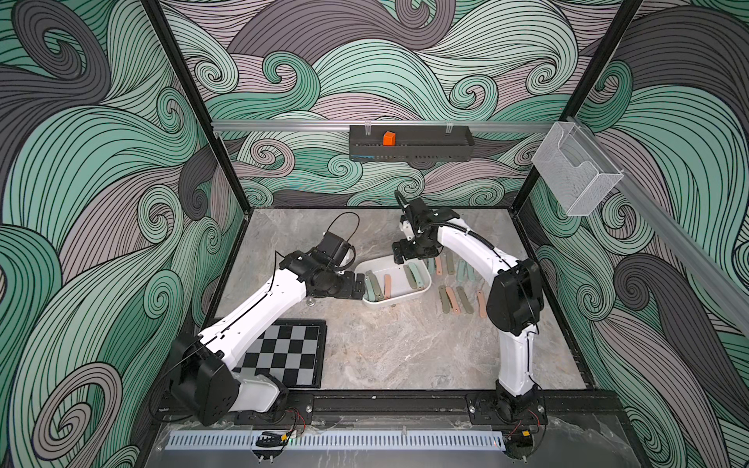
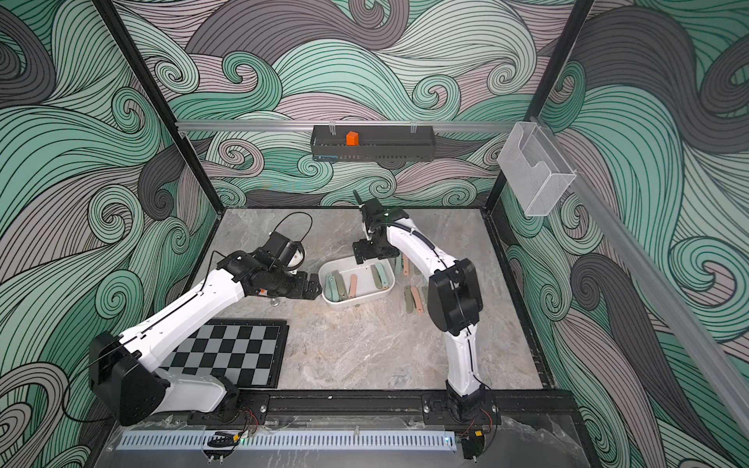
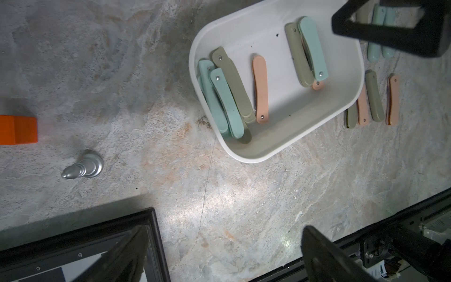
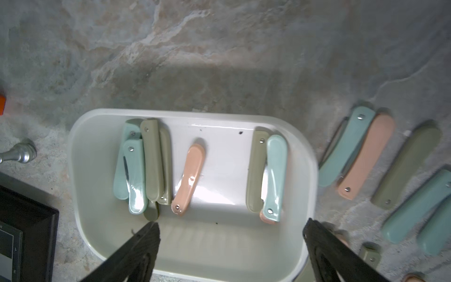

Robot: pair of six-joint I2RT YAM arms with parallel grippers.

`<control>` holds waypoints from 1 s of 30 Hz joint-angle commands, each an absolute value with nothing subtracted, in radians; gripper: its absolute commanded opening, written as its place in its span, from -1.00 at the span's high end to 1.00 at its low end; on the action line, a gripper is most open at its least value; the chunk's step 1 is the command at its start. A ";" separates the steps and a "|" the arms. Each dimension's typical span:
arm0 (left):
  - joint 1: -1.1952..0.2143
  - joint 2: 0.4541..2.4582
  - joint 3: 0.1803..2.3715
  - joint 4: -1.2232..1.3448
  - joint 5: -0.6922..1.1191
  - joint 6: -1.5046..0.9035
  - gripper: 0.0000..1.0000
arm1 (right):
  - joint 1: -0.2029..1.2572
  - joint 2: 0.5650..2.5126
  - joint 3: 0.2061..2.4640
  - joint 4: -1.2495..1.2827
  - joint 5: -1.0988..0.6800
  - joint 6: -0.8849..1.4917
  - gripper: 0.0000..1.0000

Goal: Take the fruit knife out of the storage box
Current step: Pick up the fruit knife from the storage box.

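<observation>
Out: several fruit knives [image 4: 366, 156] on worktop [image 4: 219, 61].
Left: perhaps nine, we count, in storage box [image 4: 185, 112].
Fingers: left gripper [image 3: 224, 229], right gripper [image 4: 231, 224] spread, empty.

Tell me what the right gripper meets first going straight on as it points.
Likely the peach-pink folded fruit knife lying mid-floor in the white plastic storage box; the open right gripper points down into it, though depth is unclear.

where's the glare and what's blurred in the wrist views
right wrist view: white glare on the box floor beside the pink knife, knives outside it soft; left wrist view: bright patch on the table, black gripper fingers blurred at the edge
</observation>
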State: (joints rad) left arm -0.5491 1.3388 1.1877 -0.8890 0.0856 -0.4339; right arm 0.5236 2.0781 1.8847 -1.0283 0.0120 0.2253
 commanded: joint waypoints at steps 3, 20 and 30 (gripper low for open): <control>-0.535 1.270 1.136 -0.908 0.062 -0.473 -0.97 | 0.590 2.157 1.899 -1.065 0.048 0.285 -0.63; -0.534 1.178 1.028 -0.907 0.034 -0.513 -0.97 | 0.602 2.349 2.007 -1.073 0.057 0.338 -0.14; -0.532 1.222 1.029 -0.890 0.035 -0.517 -0.98 | 0.622 2.432 2.050 -1.080 0.028 0.315 -0.08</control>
State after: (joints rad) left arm -0.5388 1.2064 1.0248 -0.8917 0.0483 -0.5076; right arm 0.6064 2.3951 2.0296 -1.0641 0.0441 0.3191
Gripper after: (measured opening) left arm 0.987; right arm 0.548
